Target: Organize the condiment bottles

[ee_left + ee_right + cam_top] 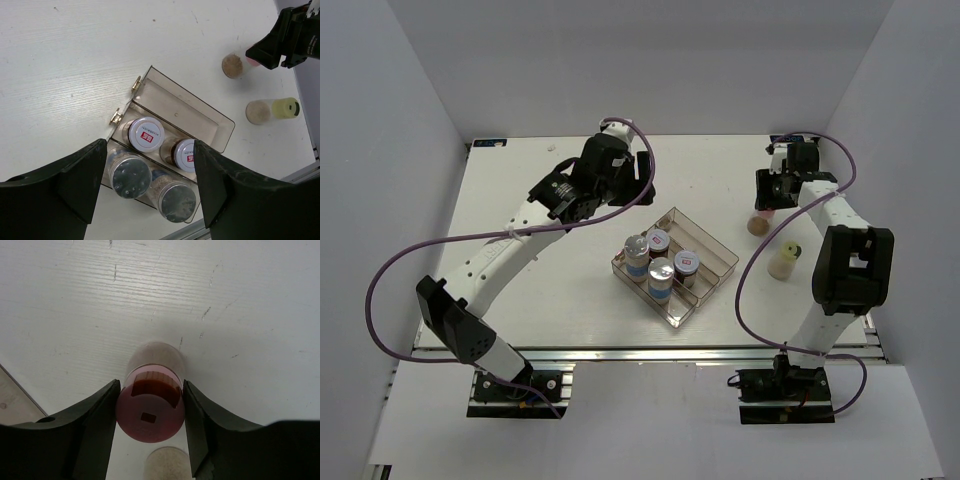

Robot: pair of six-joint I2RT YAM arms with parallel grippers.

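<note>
White desk (510, 170), white walls. Clear tray (185, 107) sits mid-desk: two red-marked-lid jars (146, 135) and two silver-capped jars (131, 176) stand upright in it, and the long far-right compartment is bare. Pink-capped jar (150, 412) stands upright far right, with the yellow-capped jar (783, 262) upright just near of it. Right tool (151, 385) is clamped across the pink cap and looks in contact on both sides; the jar rests on the desk. Left tool (150, 145) gapes empty above the tray.

Handling guess: light, rigid, smooth cylinders. They'll roll when lying down and slip if pinched off-centre. Cap grip works, but a body grip looks safer.

Glass or plastic: can't tell. Labels unreadable. Divider between the two filled rows unclear. Yellow-capped jar is cut off at the bottom edge of the right wrist view.
</note>
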